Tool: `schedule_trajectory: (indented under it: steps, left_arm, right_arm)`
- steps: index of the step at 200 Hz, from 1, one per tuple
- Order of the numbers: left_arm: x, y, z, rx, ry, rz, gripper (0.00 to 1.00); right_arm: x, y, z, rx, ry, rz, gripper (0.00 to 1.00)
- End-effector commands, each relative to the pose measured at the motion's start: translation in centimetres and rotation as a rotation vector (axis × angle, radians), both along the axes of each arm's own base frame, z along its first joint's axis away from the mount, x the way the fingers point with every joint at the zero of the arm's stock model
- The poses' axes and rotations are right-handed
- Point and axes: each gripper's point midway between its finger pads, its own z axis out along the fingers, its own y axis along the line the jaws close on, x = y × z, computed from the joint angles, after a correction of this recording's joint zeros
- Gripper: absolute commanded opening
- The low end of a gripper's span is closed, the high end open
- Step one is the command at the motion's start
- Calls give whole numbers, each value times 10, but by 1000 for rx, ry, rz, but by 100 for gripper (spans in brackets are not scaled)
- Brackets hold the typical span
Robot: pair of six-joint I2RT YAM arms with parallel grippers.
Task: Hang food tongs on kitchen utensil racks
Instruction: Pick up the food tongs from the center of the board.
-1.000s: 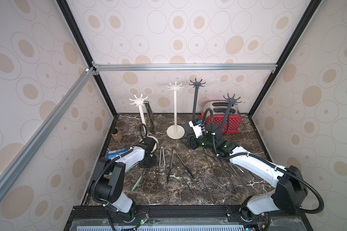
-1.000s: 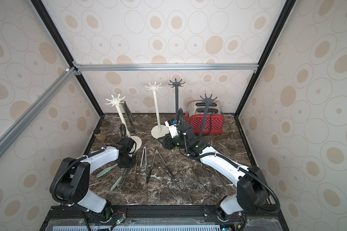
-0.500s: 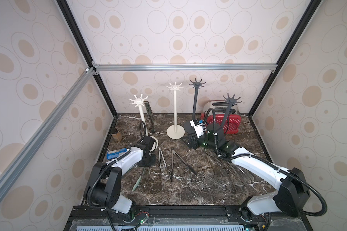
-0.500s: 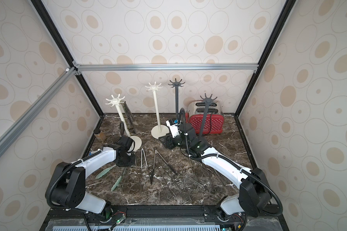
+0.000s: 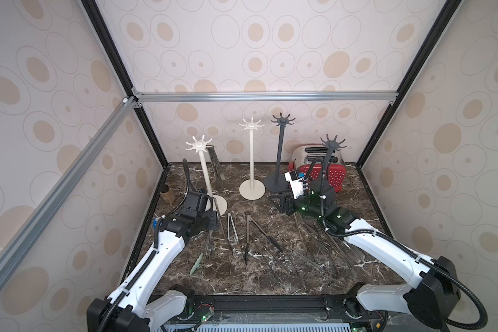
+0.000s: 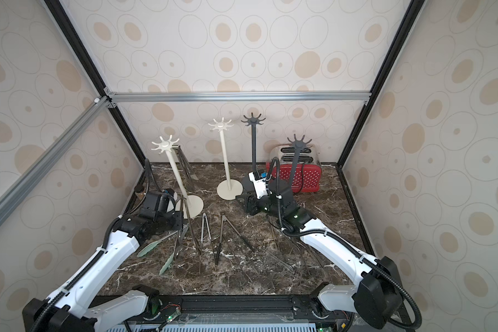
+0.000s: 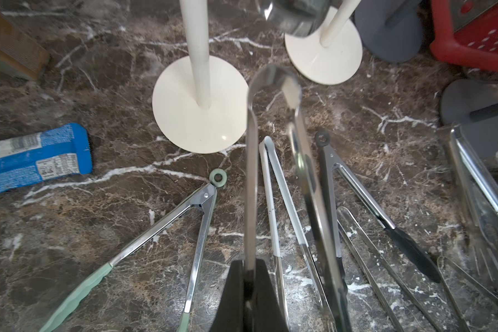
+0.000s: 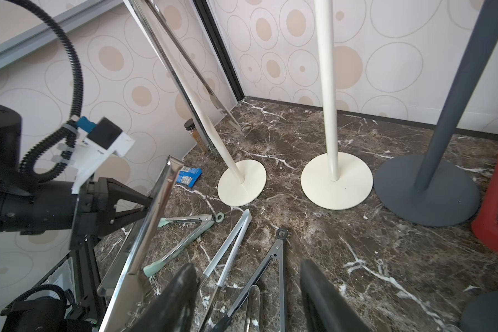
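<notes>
- Now one steel pair of food tongs stands tilted at the near left, just beside the leftmost cream rack.
- Left gripper is clamped on one of its arms.
- Right gripper gapes empty mid-table, with loose tongs lying nearby.

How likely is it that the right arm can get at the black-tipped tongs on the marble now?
Probably yes: its fingers are open and empty; the black-tipped tongs lie uncovered close ahead.
</notes>
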Motion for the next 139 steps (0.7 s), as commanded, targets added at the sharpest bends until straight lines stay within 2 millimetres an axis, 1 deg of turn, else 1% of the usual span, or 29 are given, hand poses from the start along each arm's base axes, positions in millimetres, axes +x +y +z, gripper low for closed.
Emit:
schedule_trajectory:
  steps: [1,14,47,52,59,61,63,73,100,139]
  left_arm:
    - [-3,6,35,18,-102,-6,0]
    - [-5,10,52,23,-168,-2,0]
    - [-13,24,105,58,-373,9,0]
    - [-14,25,113,63,-405,4,0]
    - [-16,26,120,75,-428,-5,0]
    - [-14,26,128,71,-460,-4,0]
    - [-14,26,132,70,-475,-5,0]
    - [-14,26,146,81,-523,-12,0]
    - [-4,27,174,110,-601,-13,0]
    - [14,25,204,152,-644,-15,0]
  right_arm:
    - [-3,-8,5,15,-8,-15,60]
    - [-3,-10,6,17,-12,-15,59]
    - [-5,-12,7,25,-18,-10,59]
    - [-6,-12,8,26,-20,-7,59]
    - [-6,-12,8,29,-22,-6,59]
    - [-6,-12,8,30,-25,-5,59]
    - [-6,-12,9,33,-26,-5,59]
    - [-6,-12,8,37,-27,-2,59]
    - [-7,-12,9,43,-31,4,58]
    - [-8,-15,6,41,-35,5,58]
